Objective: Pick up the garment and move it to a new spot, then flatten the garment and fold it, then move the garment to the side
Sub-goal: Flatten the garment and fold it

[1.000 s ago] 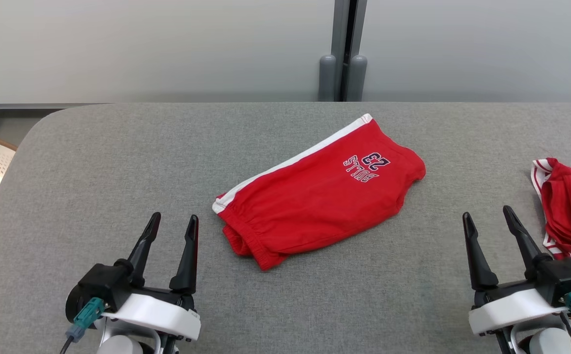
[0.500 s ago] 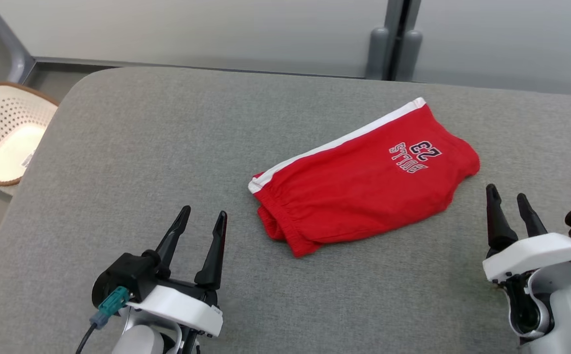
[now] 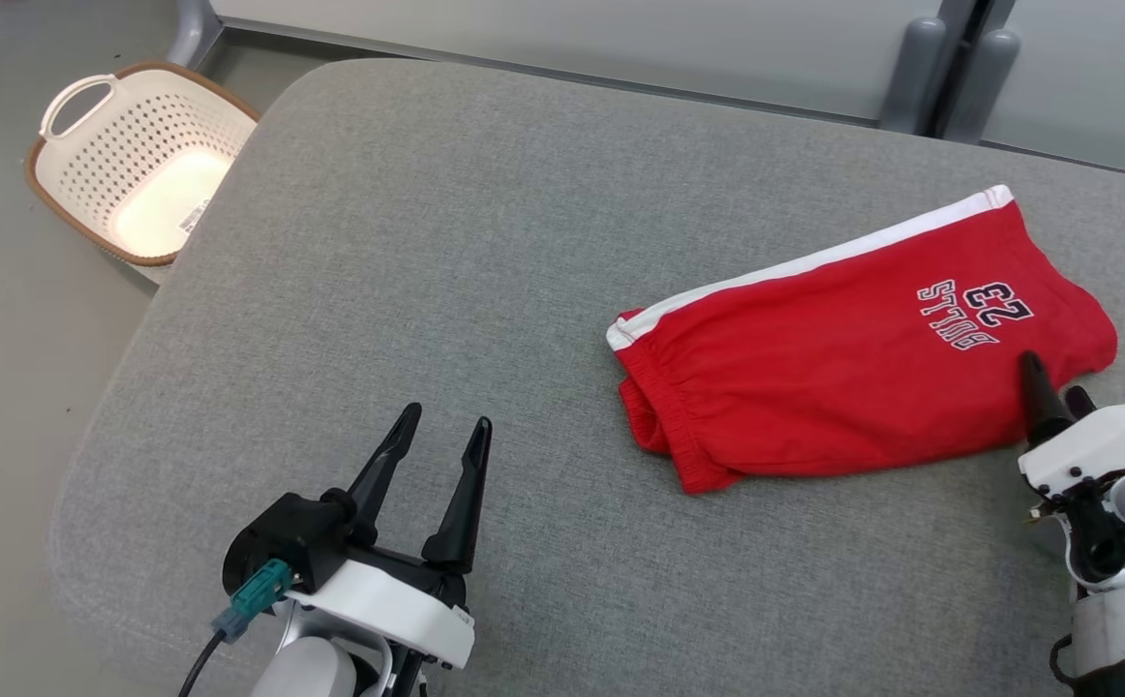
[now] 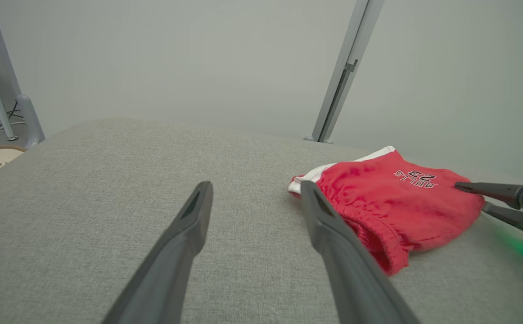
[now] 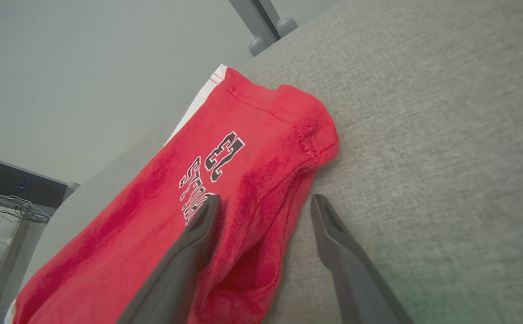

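Atop one table (image 3: pixel 427 242): one garment (image 3: pixel 814 378), left claw (image 3: pixel 446 421) and right claw (image 3: pixel 1052 376) parted.

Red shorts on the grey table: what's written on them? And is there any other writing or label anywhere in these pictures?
"BULLS": dark letters outlined in white, printed on the red shorts; upside down in the head view.
"23": the same dark print, right next to that word on the shorts.
Sticker inside the white basket: too small to read.
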